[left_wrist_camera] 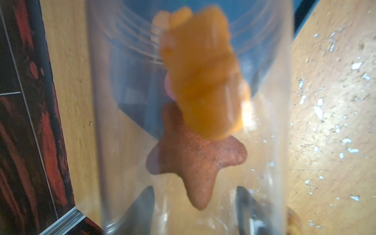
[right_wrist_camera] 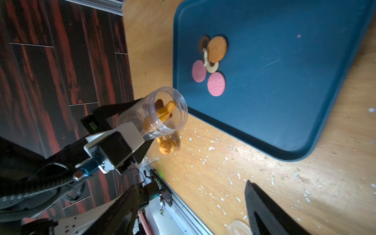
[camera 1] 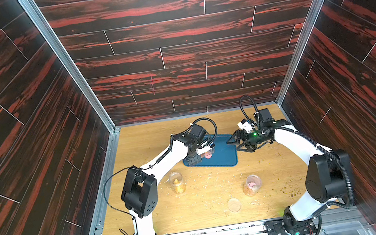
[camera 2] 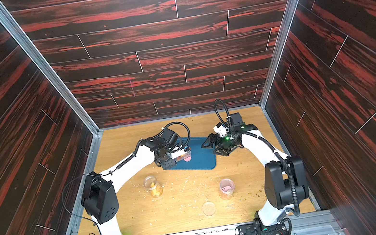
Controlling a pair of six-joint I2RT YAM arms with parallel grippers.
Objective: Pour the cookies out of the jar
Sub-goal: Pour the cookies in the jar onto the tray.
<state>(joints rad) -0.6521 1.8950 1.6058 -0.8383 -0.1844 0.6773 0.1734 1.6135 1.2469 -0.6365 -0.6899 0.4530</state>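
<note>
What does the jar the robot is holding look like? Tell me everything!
The jar is clear plastic, round, with screw ridges at its open mouth and no lid on. The left gripper clamps its sides near the base, holding it off the table, tipped sideways, mouth toward the blue tray. An orange cookie and a brown star cookie are inside it.

White links (camera 1: 144, 228), black joints (camera 1: 140, 193), ribbed black cables (camera 1: 348, 182).
</note>
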